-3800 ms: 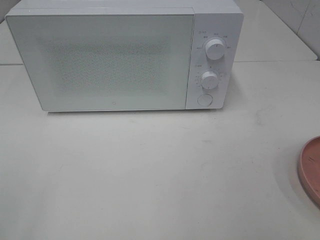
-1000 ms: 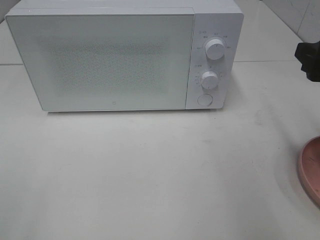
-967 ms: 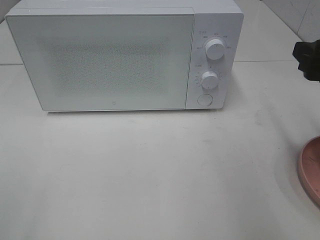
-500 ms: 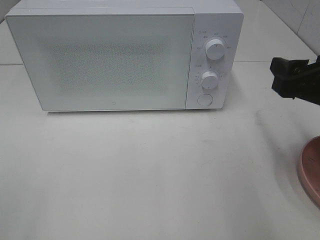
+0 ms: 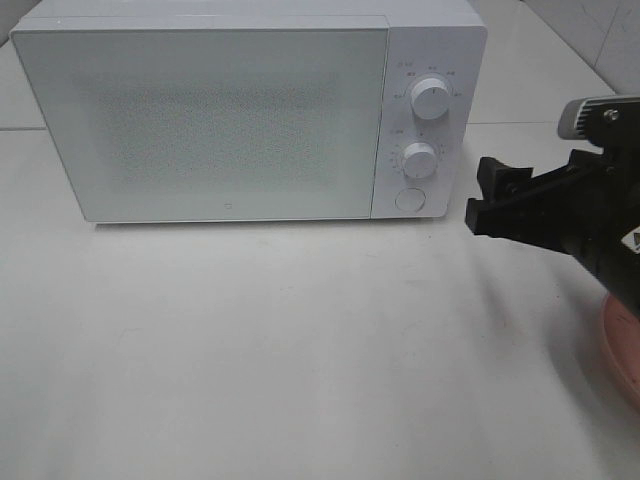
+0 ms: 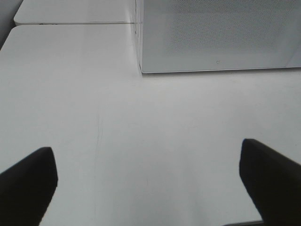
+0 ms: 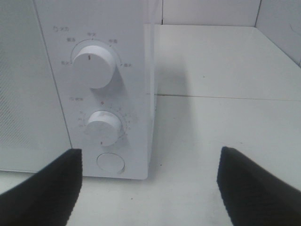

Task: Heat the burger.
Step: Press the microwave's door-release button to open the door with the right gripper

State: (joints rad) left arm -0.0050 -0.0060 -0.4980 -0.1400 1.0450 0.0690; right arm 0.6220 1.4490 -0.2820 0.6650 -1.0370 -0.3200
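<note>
Approach is beginning: right gripper (image 5: 484, 194), jaws wide and empty, is moving in from the right toward the round button (image 5: 410, 200) on the microwave (image 5: 230, 120), likely to open it; left gripper (image 6: 149, 188) is idling wide, empty; burger is showing in no view.

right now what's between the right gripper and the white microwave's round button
Nothing but bare white tabletop lies between the right gripper and the round button on the white microwave; the exterior high view shows the gap.
</note>
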